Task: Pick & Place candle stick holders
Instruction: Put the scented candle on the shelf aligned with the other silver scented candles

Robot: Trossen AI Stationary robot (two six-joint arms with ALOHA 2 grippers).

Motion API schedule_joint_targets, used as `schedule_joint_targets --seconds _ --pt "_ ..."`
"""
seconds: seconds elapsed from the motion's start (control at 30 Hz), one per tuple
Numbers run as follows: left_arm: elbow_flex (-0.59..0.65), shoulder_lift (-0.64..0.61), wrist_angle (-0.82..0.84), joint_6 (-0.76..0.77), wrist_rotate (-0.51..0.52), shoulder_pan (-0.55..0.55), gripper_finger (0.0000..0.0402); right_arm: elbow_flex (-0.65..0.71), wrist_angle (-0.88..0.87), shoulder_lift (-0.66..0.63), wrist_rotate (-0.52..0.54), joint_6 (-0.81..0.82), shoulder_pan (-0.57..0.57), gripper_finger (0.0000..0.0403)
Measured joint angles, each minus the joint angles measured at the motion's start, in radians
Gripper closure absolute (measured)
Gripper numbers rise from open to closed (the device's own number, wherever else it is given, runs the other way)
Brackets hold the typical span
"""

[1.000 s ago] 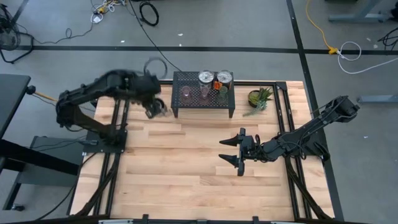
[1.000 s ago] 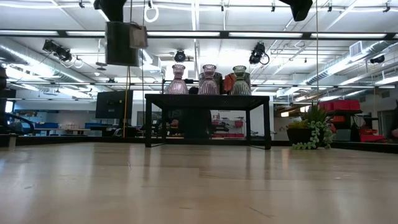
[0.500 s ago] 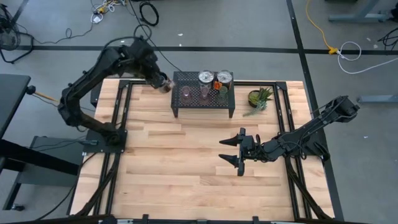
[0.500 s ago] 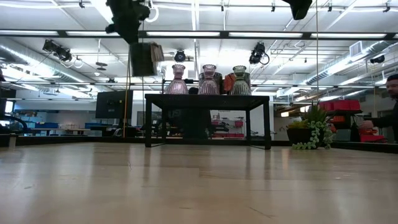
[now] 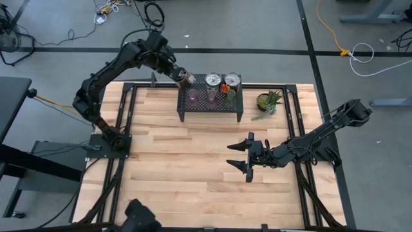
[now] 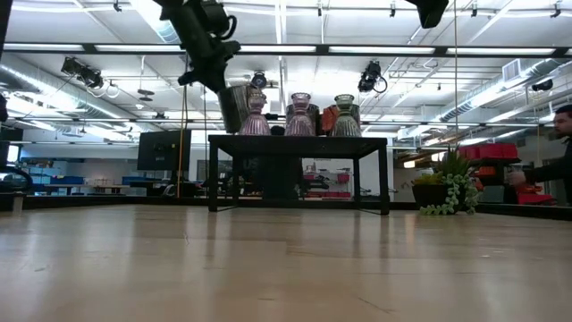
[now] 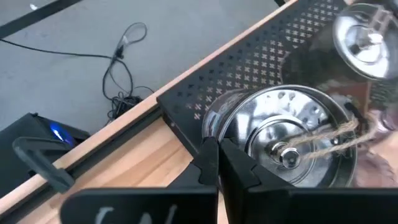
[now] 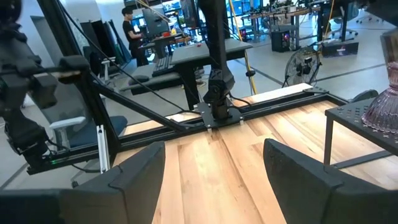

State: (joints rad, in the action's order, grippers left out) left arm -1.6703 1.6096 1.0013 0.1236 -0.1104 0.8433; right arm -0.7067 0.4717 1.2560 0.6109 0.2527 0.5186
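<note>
The left tool (image 7: 214, 163) is pinching, nearly closed, the rim of a shiny silver holder (image 7: 283, 134) and is carrying it above the left end of the black mesh rack (image 5: 210, 98), over that end's top. A twine loop is crossing the holder's bowl. Five other holders are standing on the rack: two silver ones (image 5: 222, 80) at its back, three tinted glass ones (image 6: 299, 114) along its front. The metal holder is probably light, stiff and slippery, so the thin rim is the likeliest grip. The right tool (image 5: 243, 156) is waiting partly open and empty over the worktop (image 5: 193, 167), in front of the rack.
</note>
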Motion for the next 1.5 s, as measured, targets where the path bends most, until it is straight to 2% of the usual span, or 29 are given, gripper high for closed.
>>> schedule_joint_targets --seconds 0.3,0.47,1.1,1.5 --pt "0.000 0.042 -0.042 0.020 -0.035 0.006 0.0401 0.000 0.000 0.000 0.000 -0.004 0.000 0.0134" --pt "0.000 0.042 -0.095 0.045 -0.112 0.004 0.0401 0.000 0.000 0.000 0.001 -0.004 0.000 0.0134" --pt "0.000 0.053 -0.110 0.049 -0.063 -0.070 0.0401 0.000 0.000 0.000 0.001 -0.004 0.000 0.0134" --pt "0.000 0.105 -0.114 0.048 -0.053 -0.067 0.0401 0.000 -0.001 0.000 0.002 -0.008 0.000 0.0134"
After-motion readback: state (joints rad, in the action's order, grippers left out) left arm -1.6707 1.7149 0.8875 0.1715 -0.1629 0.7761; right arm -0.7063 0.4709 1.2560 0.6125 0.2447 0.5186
